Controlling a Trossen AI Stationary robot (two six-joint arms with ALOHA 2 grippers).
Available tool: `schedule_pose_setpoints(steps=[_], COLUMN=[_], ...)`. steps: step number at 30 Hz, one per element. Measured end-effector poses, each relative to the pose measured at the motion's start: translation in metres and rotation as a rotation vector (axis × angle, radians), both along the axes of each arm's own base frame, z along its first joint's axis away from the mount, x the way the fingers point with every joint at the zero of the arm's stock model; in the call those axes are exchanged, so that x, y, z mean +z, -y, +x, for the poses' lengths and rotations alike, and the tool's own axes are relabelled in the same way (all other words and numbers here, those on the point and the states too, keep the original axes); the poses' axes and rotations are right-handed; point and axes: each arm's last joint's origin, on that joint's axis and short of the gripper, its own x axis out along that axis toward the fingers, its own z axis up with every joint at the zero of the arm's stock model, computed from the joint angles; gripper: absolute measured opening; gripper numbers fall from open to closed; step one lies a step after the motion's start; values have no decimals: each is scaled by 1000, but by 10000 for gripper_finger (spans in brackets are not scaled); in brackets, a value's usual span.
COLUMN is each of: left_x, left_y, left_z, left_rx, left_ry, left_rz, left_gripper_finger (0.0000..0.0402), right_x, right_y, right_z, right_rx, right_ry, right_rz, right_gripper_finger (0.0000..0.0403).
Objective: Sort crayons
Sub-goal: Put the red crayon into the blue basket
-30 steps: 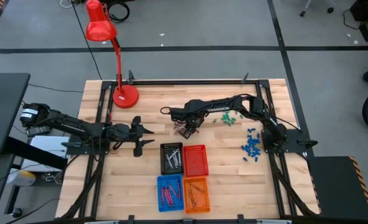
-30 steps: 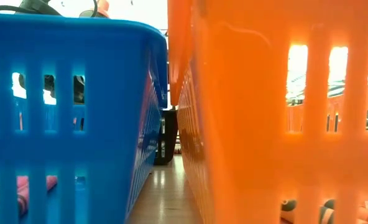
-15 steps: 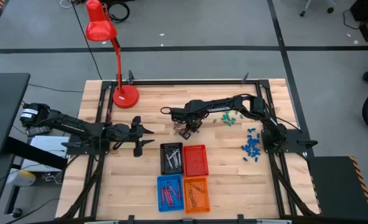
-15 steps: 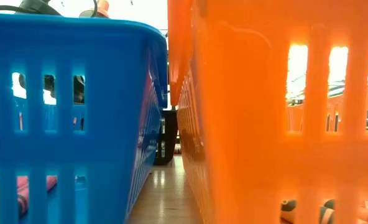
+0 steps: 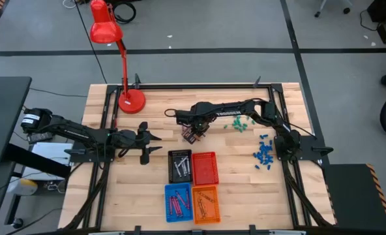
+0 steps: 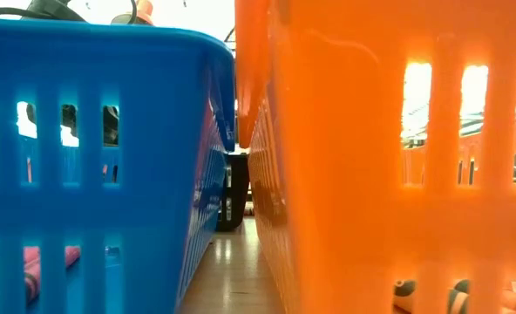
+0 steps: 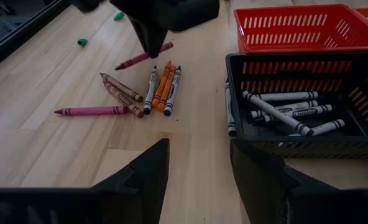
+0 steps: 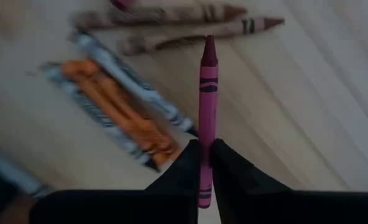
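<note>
Two dark fingers of the right gripper are clamped on a thin maroon-purple wax crayon, pinched at its lower half with the tip pointing away from the wrist. In the left wrist view the same crayon hangs tilted from the gripper, just above the loose cluster of crayons on the pale wooden table.

Step in hand, as I judge it: carry the held crayon to its matching basket. To do it well, lift clear of the cluster before travelling, so the tip does not drag the brown and orange sticks. Keep the grip firm, since the crayon is held off-centre and may pivot. Release low over the basket so it does not bounce out.

Landmark: black slotted plastic basket. It holds pale grey crayons. The cluster lies just beyond it, on the lamp side. A red slotted basket touches its right side. A blue slotted basket with maroon sticks and an orange slotted basket sit nearer the front edge. The left gripper waits well to the left of the black basket, fingers apart and empty.

Change from 1.0 s ago: in the high view the right gripper has shifted slightly up and away from the black basket. Left arm and all baskets are unchanged.
</note>
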Motion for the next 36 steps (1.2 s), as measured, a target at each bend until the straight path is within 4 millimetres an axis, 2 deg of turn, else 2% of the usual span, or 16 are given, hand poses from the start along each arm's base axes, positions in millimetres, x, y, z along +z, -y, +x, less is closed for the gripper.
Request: schedule_pose_setpoints(steps=[7, 10, 14, 27, 36], left_x=[0, 0, 0, 0, 0], left_y=[0, 0, 0, 0, 0], left_z=[0, 0, 0, 0, 0], left_rx=[0, 0, -1, 5, 6], left_ry=[0, 0, 1, 0, -1], left_rz=[0, 0, 1, -11, -13], left_gripper_finger=[183, 183, 183, 183, 183], right_x=[37, 56, 71, 77, 89], right_y=[-20, -36, -61, -169, -240], right_z=[13, 20, 26, 28, 29], right_rx=[35, 51, 59, 0, 23], right_ry=[75, 140, 200, 328, 568], right_rz=[-3, 9, 28, 193, 245], right_gripper_finger=[34, 34, 35, 35, 35])
